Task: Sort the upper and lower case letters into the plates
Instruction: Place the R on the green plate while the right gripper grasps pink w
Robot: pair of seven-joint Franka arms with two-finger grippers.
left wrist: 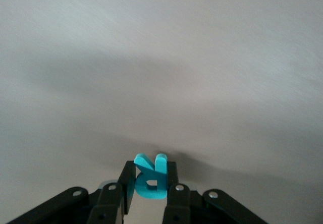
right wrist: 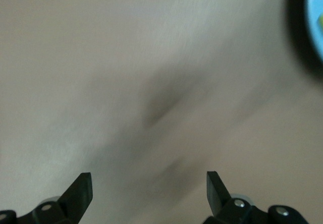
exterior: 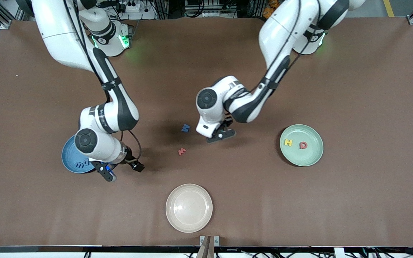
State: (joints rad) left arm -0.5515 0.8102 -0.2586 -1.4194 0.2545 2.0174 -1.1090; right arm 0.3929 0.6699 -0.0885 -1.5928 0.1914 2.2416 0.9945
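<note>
My left gripper (left wrist: 150, 183) is shut on a teal letter R (left wrist: 150, 179), which stands upright between its fingers. In the front view this gripper (exterior: 221, 135) hangs low over bare table, beside a blue letter (exterior: 185, 127) and a red letter (exterior: 181, 151) lying on the cloth. The pale green plate (exterior: 310, 157) holds a yellow H (exterior: 288, 142) and a red letter (exterior: 303, 145). The blue plate (exterior: 69, 157) holds two blue letters (exterior: 81, 164). My right gripper (exterior: 122, 170) is open and empty, just past that plate's rim.
A cream plate (exterior: 189, 208) with nothing in it sits near the table's front edge. The right arm's forearm covers part of the blue plate. The blue plate's rim (right wrist: 315, 17) shows at the corner of the right wrist view. A brown cloth covers the table.
</note>
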